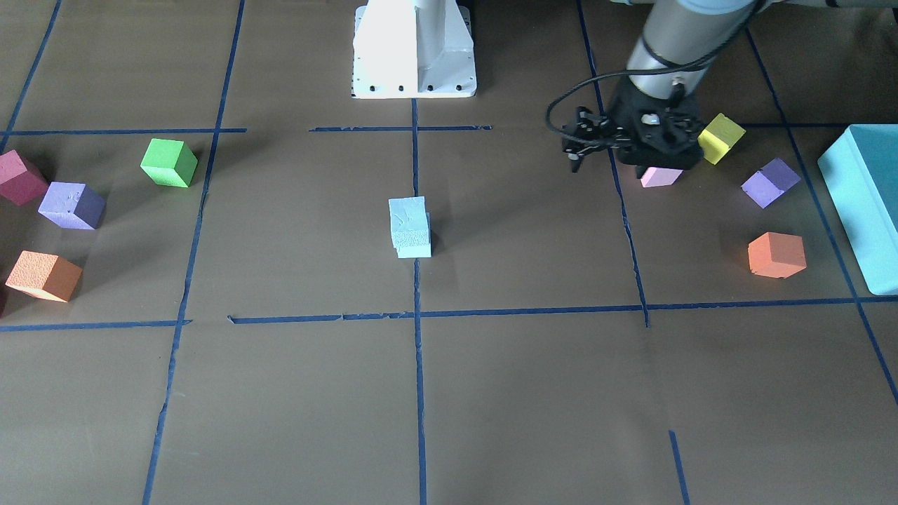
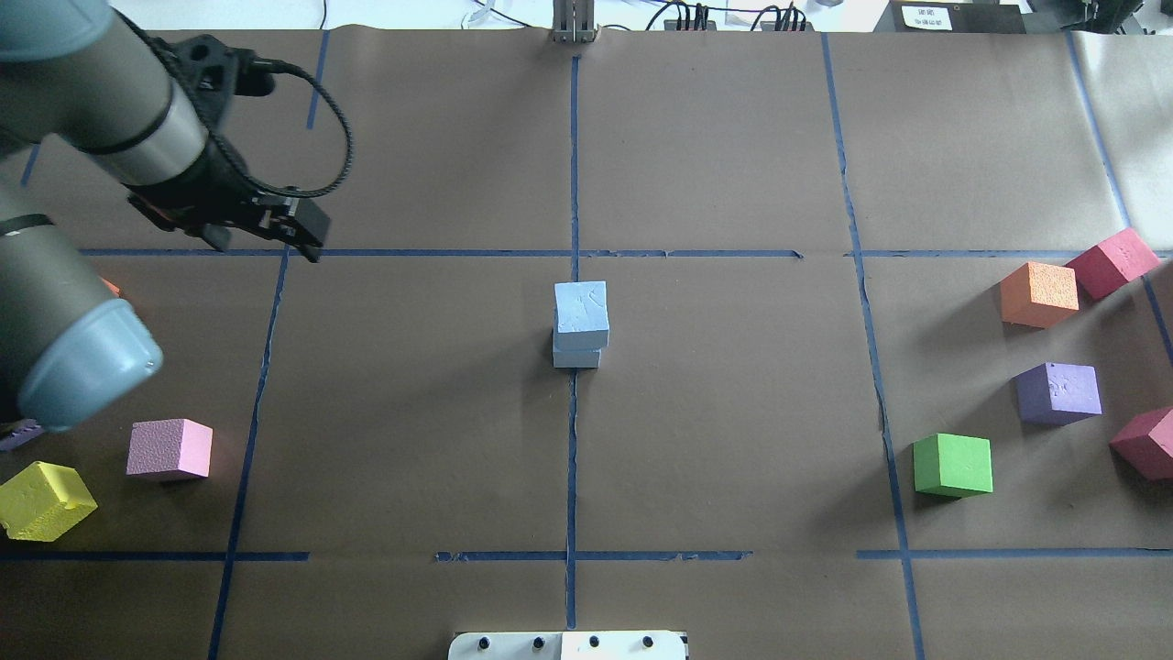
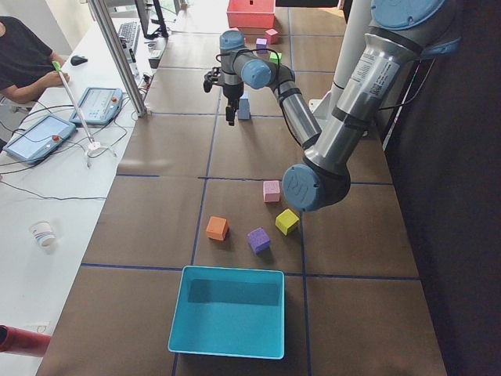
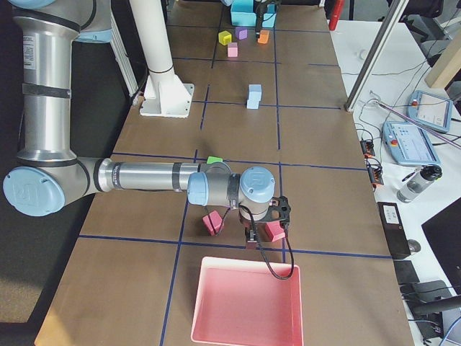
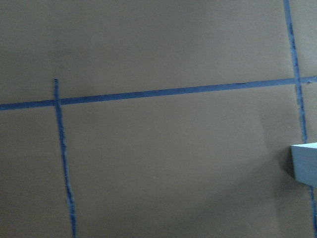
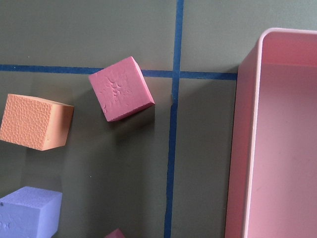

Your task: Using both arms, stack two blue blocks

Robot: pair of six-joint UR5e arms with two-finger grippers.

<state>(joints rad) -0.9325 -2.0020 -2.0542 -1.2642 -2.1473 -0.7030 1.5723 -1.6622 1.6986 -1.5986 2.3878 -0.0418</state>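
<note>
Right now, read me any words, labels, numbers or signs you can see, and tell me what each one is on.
Nothing here can be read.
White label on the dark box at the table's far edge: printed lines, too small to read.
Pendant screen beside the table: blurred, unreadable.
Blue blocks: no writing seen.

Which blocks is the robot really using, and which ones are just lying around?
For the job:
upper blue block, lower blue block, stacked in the middle.

Just lying about:
green cube, orange cube, purple cube, pink cube, yellow cube, teal box, pink tray.
</note>
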